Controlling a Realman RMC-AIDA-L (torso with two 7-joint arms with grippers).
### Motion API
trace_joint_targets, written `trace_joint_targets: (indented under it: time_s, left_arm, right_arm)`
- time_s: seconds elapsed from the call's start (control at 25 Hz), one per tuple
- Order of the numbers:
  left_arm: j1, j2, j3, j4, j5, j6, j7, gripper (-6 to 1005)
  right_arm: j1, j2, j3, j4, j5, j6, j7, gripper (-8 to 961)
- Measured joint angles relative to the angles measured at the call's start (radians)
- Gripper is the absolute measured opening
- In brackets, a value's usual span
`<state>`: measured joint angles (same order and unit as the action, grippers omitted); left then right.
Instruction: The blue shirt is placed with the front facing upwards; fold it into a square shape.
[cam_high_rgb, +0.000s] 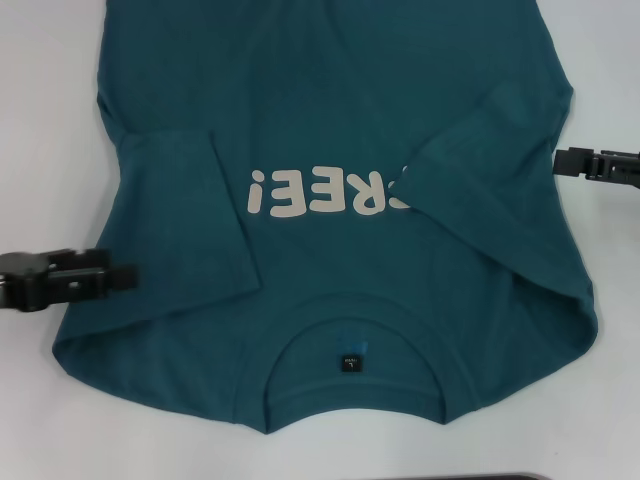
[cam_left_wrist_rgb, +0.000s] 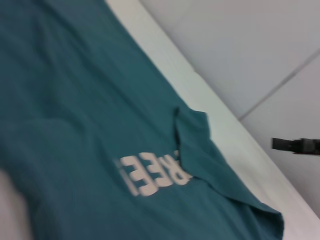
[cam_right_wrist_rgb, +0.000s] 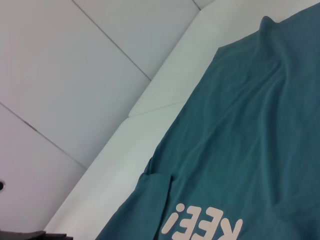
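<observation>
The blue shirt (cam_high_rgb: 330, 110) lies flat on the white table (cam_high_rgb: 45, 90), front up, with its collar (cam_high_rgb: 355, 325) and black neck label (cam_high_rgb: 352, 363) toward me. Both sleeves are folded inward: one (cam_high_rgb: 170, 200) on the left, the other (cam_high_rgb: 470, 140) on the right, covering the first letter of the off-white lettering (cam_high_rgb: 320, 190). My left gripper (cam_high_rgb: 128, 273) hovers at the shirt's left edge near the shoulder. My right gripper (cam_high_rgb: 558, 163) hangs just off the right edge. The lettering (cam_left_wrist_rgb: 150, 172) and a folded sleeve (cam_left_wrist_rgb: 195, 145) show in the left wrist view, and the shirt (cam_right_wrist_rgb: 250, 125) covers the right part of the right wrist view.
Bare white table (cam_high_rgb: 600, 60) flanks the shirt on both sides. A dark edge (cam_high_rgb: 510, 477) shows at the front of the table. Grey floor tiles (cam_right_wrist_rgb: 60, 75) lie beyond the table's edge. The right gripper (cam_left_wrist_rgb: 295, 145) appears far off in the left wrist view.
</observation>
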<state>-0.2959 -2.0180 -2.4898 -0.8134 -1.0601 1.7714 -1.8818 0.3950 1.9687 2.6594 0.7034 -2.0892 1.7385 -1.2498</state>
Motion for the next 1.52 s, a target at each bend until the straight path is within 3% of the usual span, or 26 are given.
trace_joint_targets:
  time_s: [0.16,0.28,0.92,1.52]
  left_arm:
    - [0.033,0.027,-0.015,0.002,0.008,0.005,-0.022,904]
    - [0.051,0.034,-0.035,0.003,0.028,0.003,-0.024,904]
    - [0.02,0.029,-0.075,0.043,0.155,-0.101,-0.019,903]
    - [0.013,0.028,-0.069,0.056,0.188,-0.096,-0.023,903]
  right_arm:
    - [0.007,0.001,0.001,0.0,0.0,-0.004,0.001,709]
    - [0.01,0.002,-0.001,0.0,0.0,-0.01,0.001,709]
    - [0.008,0.001,0.001,0.005,0.007,-0.003,0.024,709]
    - [0.01,0.0,0.006,0.008,0.008,-0.003,0.026,709]
